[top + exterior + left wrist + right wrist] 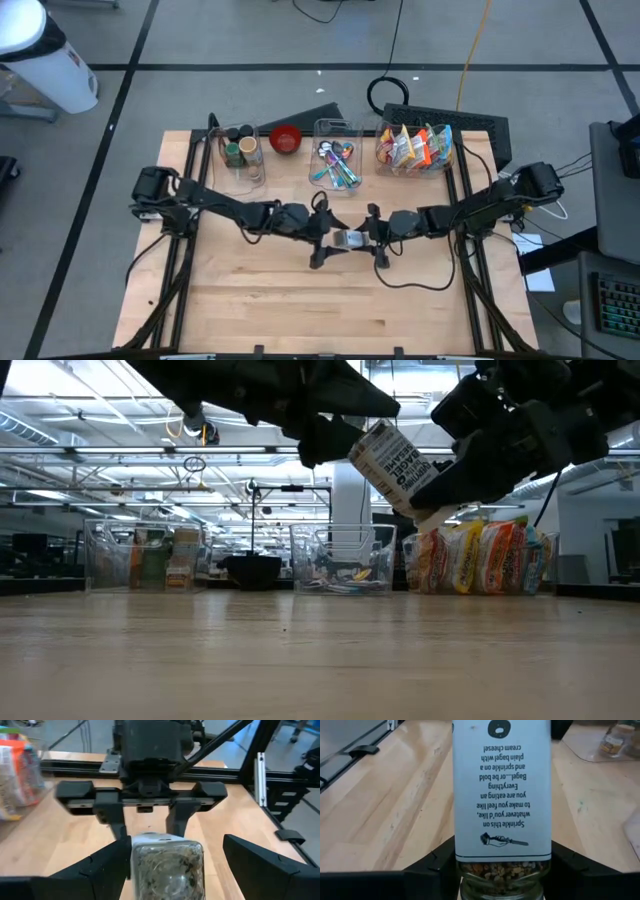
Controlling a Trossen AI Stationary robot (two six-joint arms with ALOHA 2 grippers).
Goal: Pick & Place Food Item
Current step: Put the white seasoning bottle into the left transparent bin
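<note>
wood table (260, 310) | R fingers (570, 865) clamp seasoning jar (502, 820), label legible R wrist and low views | L fingers (260, 860) apart

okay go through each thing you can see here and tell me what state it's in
Seasoning jar: off the table, tilted, held by the right gripper.
Left gripper: open, fingers either side of the jar, not gripping.
Snack bin: full of packets.
Red bowl: upright.

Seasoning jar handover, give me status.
Right gripper clamped on seasoning jar, held midair. Left gripper open around its far end. Nothing blocking.
</note>
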